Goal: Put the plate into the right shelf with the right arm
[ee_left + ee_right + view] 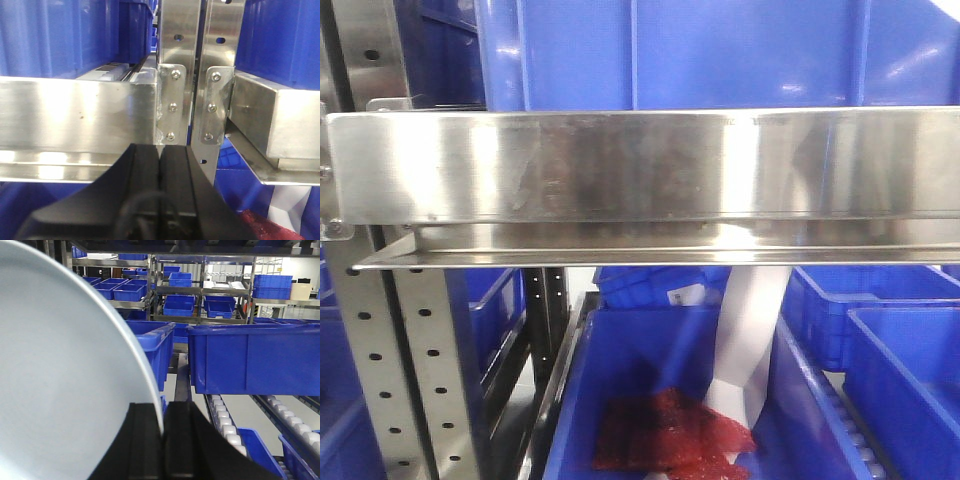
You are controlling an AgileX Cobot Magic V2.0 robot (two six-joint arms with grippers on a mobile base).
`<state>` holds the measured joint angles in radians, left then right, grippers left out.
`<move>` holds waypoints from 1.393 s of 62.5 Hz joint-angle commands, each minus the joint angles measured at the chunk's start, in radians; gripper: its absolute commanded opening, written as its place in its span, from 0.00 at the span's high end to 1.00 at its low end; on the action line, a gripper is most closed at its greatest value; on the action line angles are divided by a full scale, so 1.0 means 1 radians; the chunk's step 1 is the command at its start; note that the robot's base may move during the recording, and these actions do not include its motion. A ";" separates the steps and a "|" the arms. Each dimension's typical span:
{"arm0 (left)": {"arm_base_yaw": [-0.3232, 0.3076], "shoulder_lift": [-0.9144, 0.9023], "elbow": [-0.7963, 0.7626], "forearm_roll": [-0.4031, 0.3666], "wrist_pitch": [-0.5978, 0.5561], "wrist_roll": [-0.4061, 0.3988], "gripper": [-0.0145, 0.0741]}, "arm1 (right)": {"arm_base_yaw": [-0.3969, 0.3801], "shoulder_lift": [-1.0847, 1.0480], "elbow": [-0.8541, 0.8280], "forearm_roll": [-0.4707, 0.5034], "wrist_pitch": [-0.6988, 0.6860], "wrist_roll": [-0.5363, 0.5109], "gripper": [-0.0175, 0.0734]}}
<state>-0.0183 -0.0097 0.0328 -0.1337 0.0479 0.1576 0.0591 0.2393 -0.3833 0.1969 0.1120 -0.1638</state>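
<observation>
Clamping the rim of the glossy white plate, the right gripper has its black fingers pinched tight on the dish, which stands on edge and fills the left of the wrist frame; a blue bin and roller track lie beyond at right. At bottom centre of its own view, the left gripper shows fingers pressed together before a brushed-steel lip. In the front view, the right shelf spans mid-frame.

Right shelf (brushed-steel front lip) carries one large blue bin on top; lower bins sit beneath.
</observation>
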 commanded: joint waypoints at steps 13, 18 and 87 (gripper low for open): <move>-0.002 -0.010 0.010 -0.008 -0.090 -0.007 0.98 | -0.003 0.007 -0.037 0.016 -0.124 0.000 0.75; -0.002 -0.010 0.010 -0.008 -0.090 -0.007 0.98 | -0.003 0.013 -0.080 0.041 -0.126 0.005 0.75; -0.002 -0.010 0.010 -0.008 -0.090 -0.007 0.98 | 0.193 0.949 -0.800 0.041 -0.256 0.005 0.75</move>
<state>-0.0183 -0.0097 0.0328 -0.1337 0.0479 0.1576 0.2361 1.1497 -1.1375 0.2332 -0.0353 -0.1620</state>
